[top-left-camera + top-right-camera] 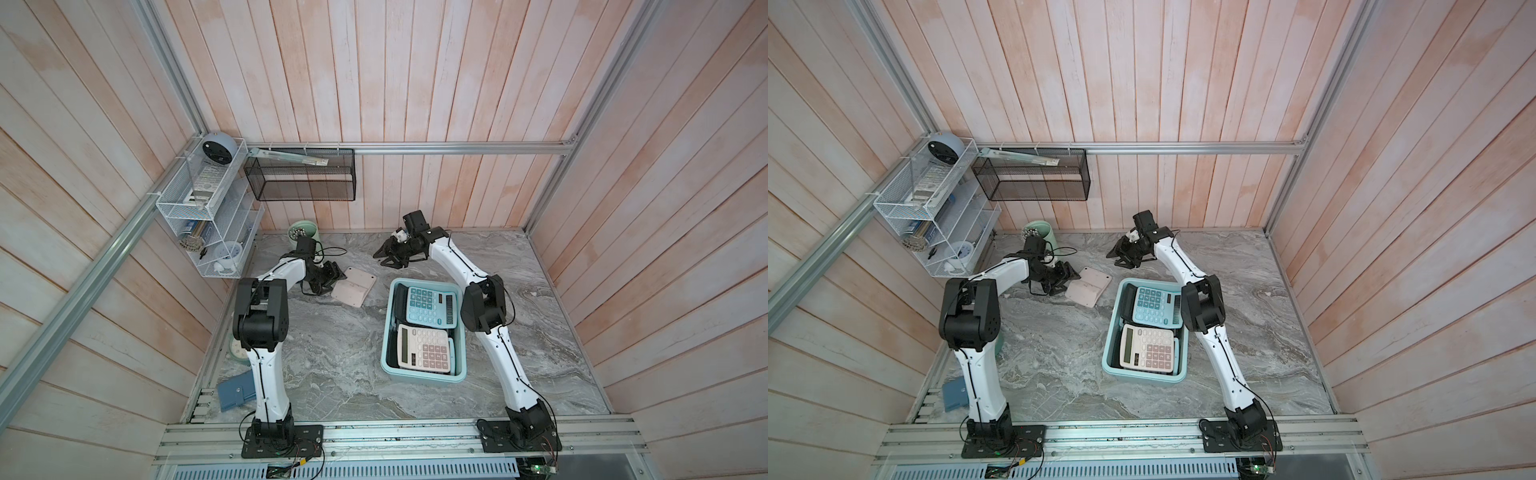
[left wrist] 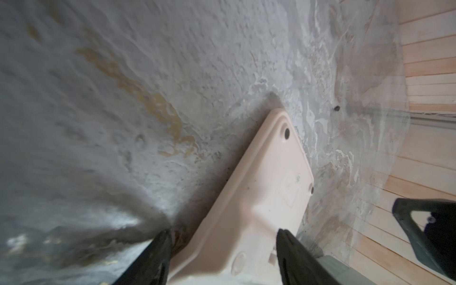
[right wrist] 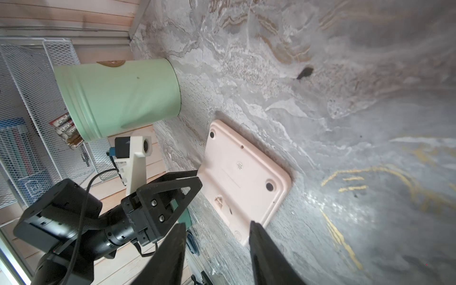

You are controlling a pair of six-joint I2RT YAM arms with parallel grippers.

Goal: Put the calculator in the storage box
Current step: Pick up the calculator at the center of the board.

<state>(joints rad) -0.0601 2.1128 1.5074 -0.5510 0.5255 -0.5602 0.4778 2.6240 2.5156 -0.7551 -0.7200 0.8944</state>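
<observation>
A pink calculator [image 1: 354, 286] [image 1: 1089, 286] lies face down on the marble table, left of the storage box and apart from it. My left gripper [image 1: 337, 279] [image 2: 223, 234] is low at the calculator's left edge. Its jaws stand open astride that edge, with a gap on one side [image 3: 197, 177]. My right gripper [image 1: 380, 258] [image 3: 217, 223] hovers open and holds nothing, behind the calculator. The light teal storage box [image 1: 386, 332] [image 1: 1108, 332] stands mid-table with a blue calculator [image 1: 430, 305] and a cream calculator [image 1: 424, 347] inside.
A mint-green cup [image 1: 303, 232] [image 3: 118, 98] stands at the back behind the left arm. A black mesh basket [image 1: 301, 176] and a white wire rack [image 1: 203, 208] hang on the walls. A blue object [image 1: 235, 395] lies near the left arm's base.
</observation>
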